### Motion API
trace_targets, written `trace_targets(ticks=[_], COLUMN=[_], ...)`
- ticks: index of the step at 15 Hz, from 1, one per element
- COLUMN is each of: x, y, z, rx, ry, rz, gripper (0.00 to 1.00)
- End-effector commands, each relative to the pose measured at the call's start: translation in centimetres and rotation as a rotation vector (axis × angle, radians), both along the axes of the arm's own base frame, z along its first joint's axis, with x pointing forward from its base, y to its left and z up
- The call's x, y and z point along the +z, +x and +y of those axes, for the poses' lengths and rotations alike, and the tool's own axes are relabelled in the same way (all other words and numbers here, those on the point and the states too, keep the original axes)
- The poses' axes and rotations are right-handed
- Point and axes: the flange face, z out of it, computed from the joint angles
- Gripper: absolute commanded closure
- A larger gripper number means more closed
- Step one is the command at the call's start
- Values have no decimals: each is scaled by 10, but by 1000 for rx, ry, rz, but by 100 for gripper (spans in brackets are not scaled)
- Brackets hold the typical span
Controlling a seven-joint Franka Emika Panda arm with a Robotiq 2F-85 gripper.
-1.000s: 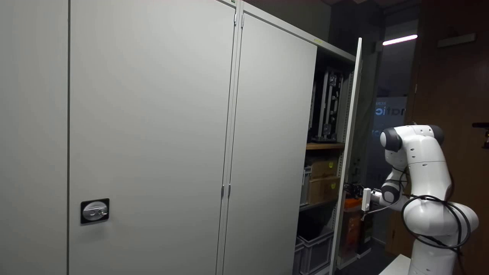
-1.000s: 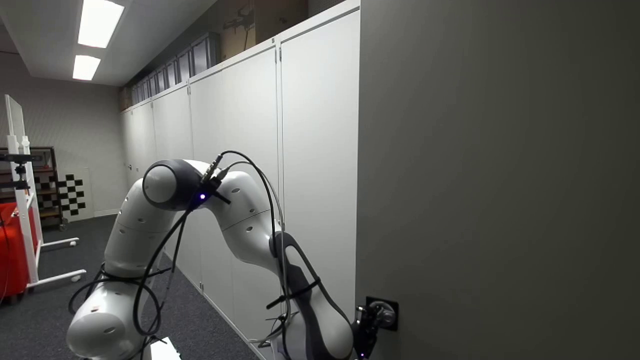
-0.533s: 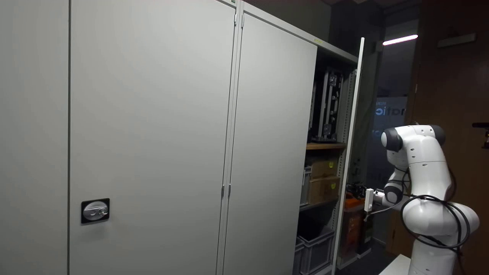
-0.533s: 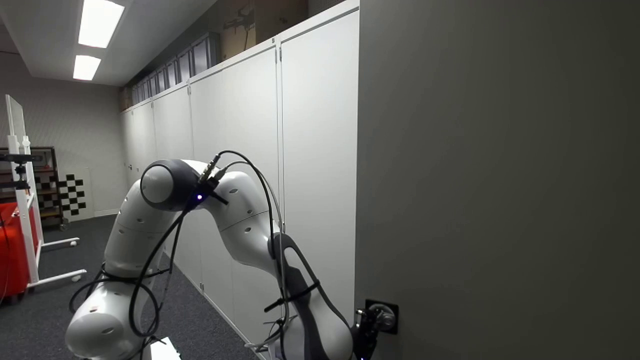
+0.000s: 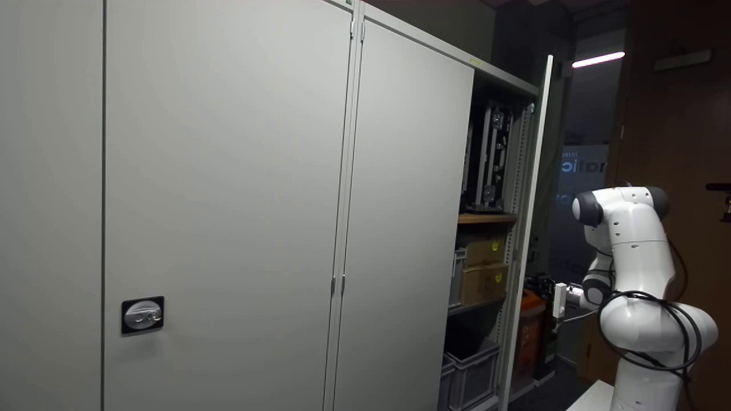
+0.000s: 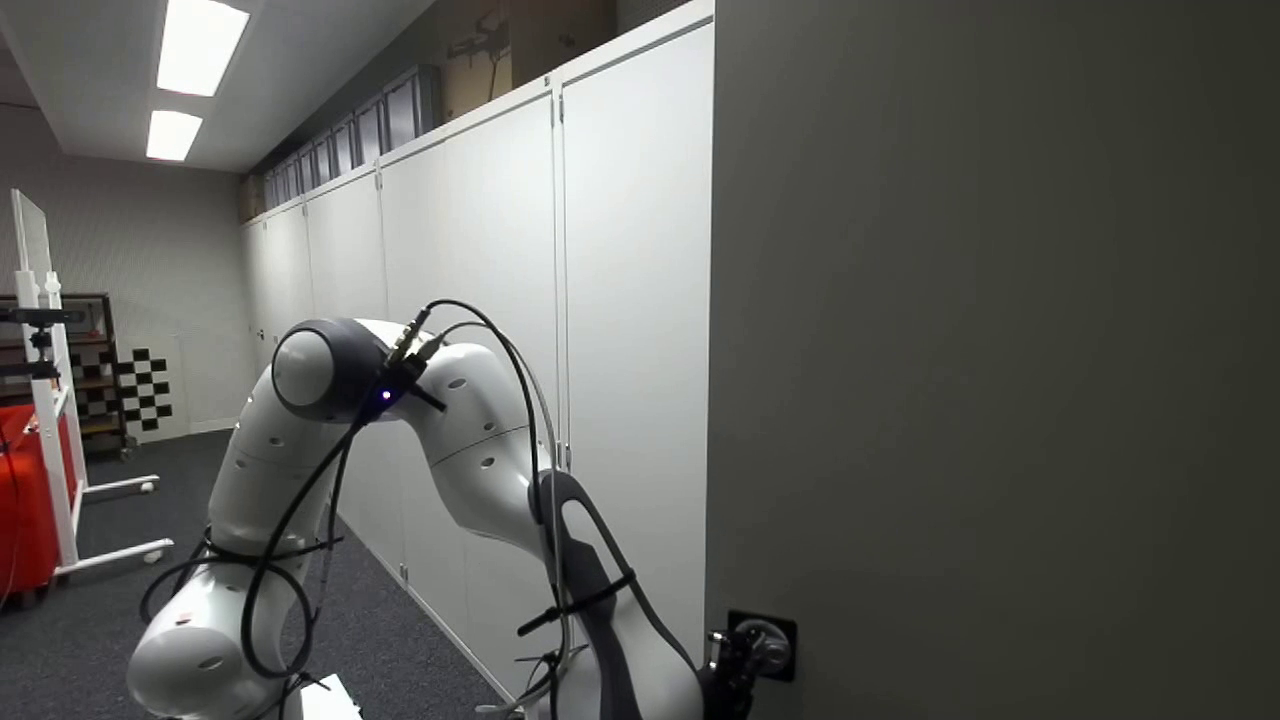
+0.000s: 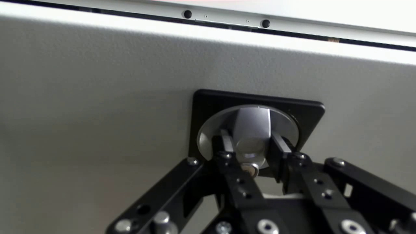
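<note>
My gripper (image 7: 252, 139) is shut on the silver handle (image 7: 253, 122) of a cabinet door, one finger on each side of its raised grip. The handle sits in a round silver dish on a black square plate (image 7: 211, 100), with a lock cylinder (image 7: 249, 169) below the grip. In an exterior view the dark gripper (image 6: 738, 655) meets the handle (image 6: 770, 648) near the edge of the grey door (image 6: 980, 350). In an exterior view that door (image 5: 534, 200) stands partly open, seen almost edge-on; the gripper (image 5: 539, 283) is beside it and the handle is hidden.
Inside the open cabinet are metal frames (image 5: 488, 160), cardboard boxes (image 5: 484, 274) and grey crates (image 5: 474, 377). A container with an orange top (image 5: 530, 308) stands behind the door. A closed door (image 5: 411, 200) adjoins the opening. Cables (image 6: 290, 600) loop round the arm.
The door has swung further open, its edge moving towards the robot. The gripper and arm have moved back with it, staying at the handle.
</note>
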Motion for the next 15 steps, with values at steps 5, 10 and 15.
trace_targets(ticks=[5,10,15], x=[19,19,20], y=[-32,-39,-48], z=[-27,-33,-39], rx=[-21,-14,-21], ry=[-55,-64,-69], rz=[-26,-15,-8], gripper=[92,92,92])
